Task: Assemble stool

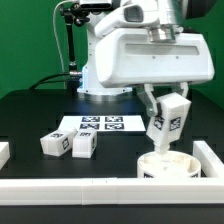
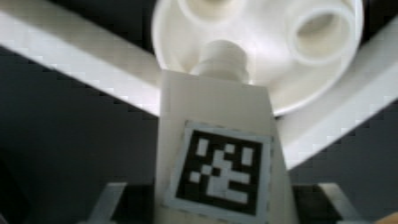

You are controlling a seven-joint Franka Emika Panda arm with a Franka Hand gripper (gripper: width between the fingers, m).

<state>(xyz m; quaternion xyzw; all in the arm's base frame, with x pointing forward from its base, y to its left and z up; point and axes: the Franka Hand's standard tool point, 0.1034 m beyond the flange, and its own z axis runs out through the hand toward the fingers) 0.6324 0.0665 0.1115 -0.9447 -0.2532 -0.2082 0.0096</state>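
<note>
My gripper [image 1: 167,103] is shut on a chunky white stool leg [image 1: 168,122] with a marker tag, held tilted just above the round seat [image 1: 166,163] at the exterior view's right front corner. In the wrist view the leg [image 2: 221,150] runs away from the camera, and its narrow tip [image 2: 219,60] sits at the middle of the seat's [image 2: 249,45] underside, between round holes. The fingers [image 2: 111,203] flank the leg's near end. Two more legs [image 1: 52,144] [image 1: 85,145] lie on the black table at the exterior view's left.
The marker board [image 1: 99,124] lies flat mid-table in front of the arm's base [image 1: 100,85]. White border rails [image 1: 90,185] run along the front edge and the right side [image 1: 208,155], boxing in the seat's corner.
</note>
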